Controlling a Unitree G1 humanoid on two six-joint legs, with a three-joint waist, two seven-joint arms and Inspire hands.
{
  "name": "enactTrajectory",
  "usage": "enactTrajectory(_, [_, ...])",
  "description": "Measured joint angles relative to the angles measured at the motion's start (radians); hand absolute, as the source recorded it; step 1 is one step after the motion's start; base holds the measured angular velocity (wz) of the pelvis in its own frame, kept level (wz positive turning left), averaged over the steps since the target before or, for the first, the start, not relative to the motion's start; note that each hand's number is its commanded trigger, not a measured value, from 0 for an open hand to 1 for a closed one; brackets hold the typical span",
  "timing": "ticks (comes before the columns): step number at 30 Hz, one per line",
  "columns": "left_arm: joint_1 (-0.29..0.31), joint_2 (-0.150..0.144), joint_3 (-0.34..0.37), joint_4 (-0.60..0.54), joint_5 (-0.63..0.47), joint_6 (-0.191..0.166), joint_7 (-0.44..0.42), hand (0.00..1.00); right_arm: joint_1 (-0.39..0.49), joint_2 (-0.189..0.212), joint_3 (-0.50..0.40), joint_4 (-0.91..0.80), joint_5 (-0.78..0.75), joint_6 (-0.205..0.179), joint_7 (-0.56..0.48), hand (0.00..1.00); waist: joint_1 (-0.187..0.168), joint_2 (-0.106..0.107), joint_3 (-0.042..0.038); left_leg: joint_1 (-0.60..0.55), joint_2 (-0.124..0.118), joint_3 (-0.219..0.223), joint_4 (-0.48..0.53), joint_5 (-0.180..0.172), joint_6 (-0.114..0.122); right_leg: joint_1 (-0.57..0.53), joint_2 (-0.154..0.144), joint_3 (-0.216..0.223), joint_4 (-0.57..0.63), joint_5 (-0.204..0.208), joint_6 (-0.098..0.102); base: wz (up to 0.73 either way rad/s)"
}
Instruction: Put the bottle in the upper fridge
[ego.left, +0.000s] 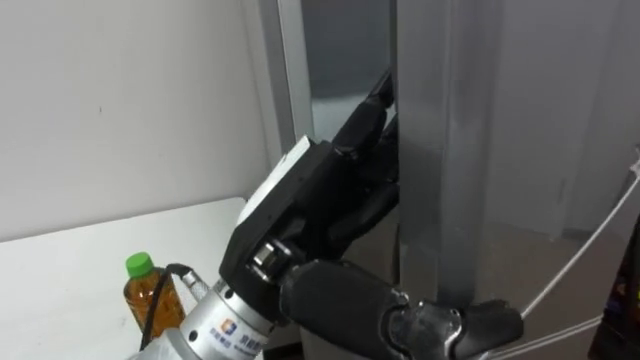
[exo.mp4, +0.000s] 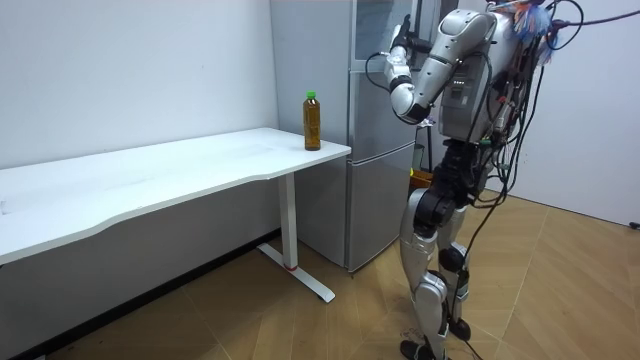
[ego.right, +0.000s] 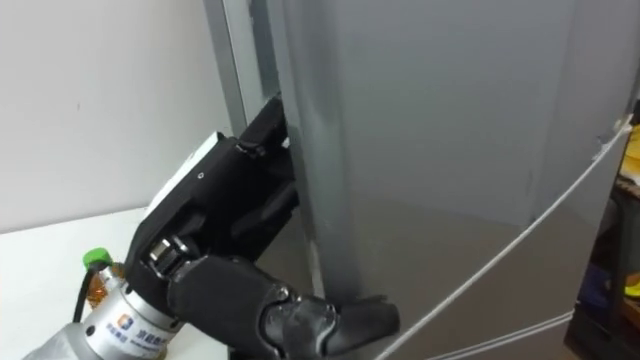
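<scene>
Left eye view, task thing: the bottle (ego.left: 150, 298) is seen upright on the white table (ego.left: 90, 250), held by nothing.
Left eye view, hand: the left hand (ego.left: 300, 200) is laid against the edge of the upper fridge door (ego.left: 450, 150). Its fingertips are hidden there, but the hand is open and grips nothing.
Room view, progress: the door appears partly open, so opening it further, fetching and placing are all judged to remain.
Room view, surroundings: the robot is stood before the fridge (exo.mp4: 380, 200), with the table corner just beside it.
Right eye view, obstacle: the partly open door is judged the only barrier.
</scene>
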Motion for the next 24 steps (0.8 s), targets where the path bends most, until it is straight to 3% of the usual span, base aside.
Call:
enactTrajectory(7, [-0.044, 0.007, -0.083, 0.003, -0.035, -0.002, -0.033, 0.00, -0.005, -0.005, 0.000, -0.001, 0.001, 0.000, 0.012, 0.00, -0.022, 0.006, 0.0020, 0.000, -0.001, 0.028, -0.002, -0.004, 0.007, -0.014, 0.000, 0.030, 0.000, 0.007, 0.006, -0.13])
enactTrajectory(14, [-0.093, 0.033, -0.174, 0.049, -0.035, 0.053, -0.110, 0.00, -0.011, -0.009, 0.000, 0.001, 0.030, 0.001, 0.014, 0.00, -0.067, 0.014, 0.0041, 0.010, 0.002, 0.056, -0.021, -0.004, 0.006, -0.023, 0.007, 0.055, -0.001, 0.007, 0.006, -0.13])
enactTrajectory(17, [-0.102, 0.036, -0.186, 0.062, -0.031, 0.077, -0.126, 0.00, -0.013, -0.010, 0.000, 0.000, 0.038, 0.005, 0.014, 0.00, -0.082, 0.018, 0.0016, 0.014, 0.005, 0.078, -0.029, -0.005, 0.006, -0.032, 0.012, 0.077, 0.000, 0.007, 0.005, -0.19])
enactTrajectory(24, [-0.103, 0.041, -0.196, 0.067, 0.024, 0.099, -0.149, 0.00, -0.012, -0.009, -0.005, 0.000, 0.044, 0.008, 0.008, 0.00, -0.112, 0.016, 0.0029, 0.015, 0.006, 0.084, -0.028, -0.004, 0.005, -0.034, 0.012, 0.078, 0.001, 0.007, 0.005, -0.04])
